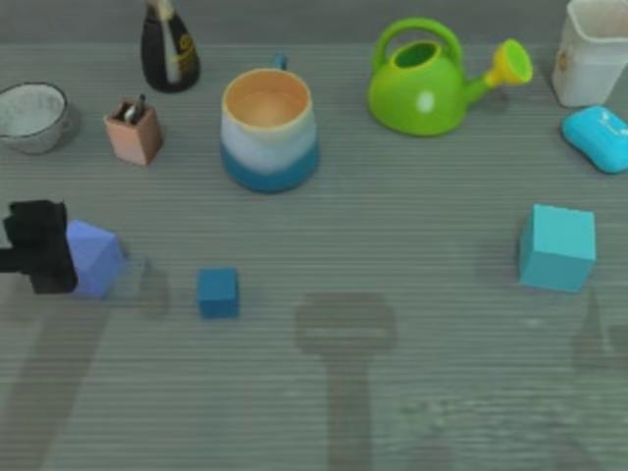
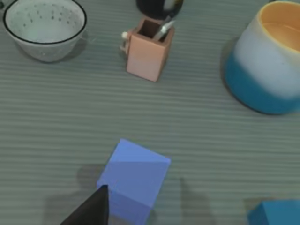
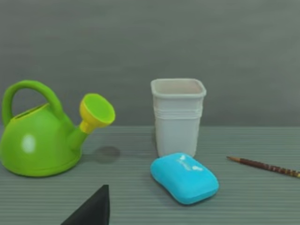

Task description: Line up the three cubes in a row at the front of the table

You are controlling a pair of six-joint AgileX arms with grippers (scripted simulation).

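Note:
The periwinkle cube (image 1: 95, 258) rests turned at an angle at the far left of the striped grey table (image 1: 392, 226). My left gripper (image 1: 41, 247) hovers over it, open. In the left wrist view one dark finger (image 2: 93, 208) shows beside the periwinkle cube (image 2: 136, 176), and the other is out of frame. The small dark blue cube (image 1: 218, 292) sits to its right, and the turquoise cube (image 1: 557, 247) stands far right. My right gripper (image 3: 150, 219) is out of the top view, open and holding nothing, with only one finger (image 3: 93, 208) showing.
Along the back stand a bowl (image 1: 34, 116), a terracotta pen holder (image 1: 134, 130), a dark bottle (image 1: 169, 47), a blue-and-white mug (image 1: 269, 128), a green watering can (image 1: 422, 83) and a white cup (image 1: 597, 51). A sky-blue soap bar (image 1: 596, 135) and a pencil (image 3: 265, 166) lie at the right.

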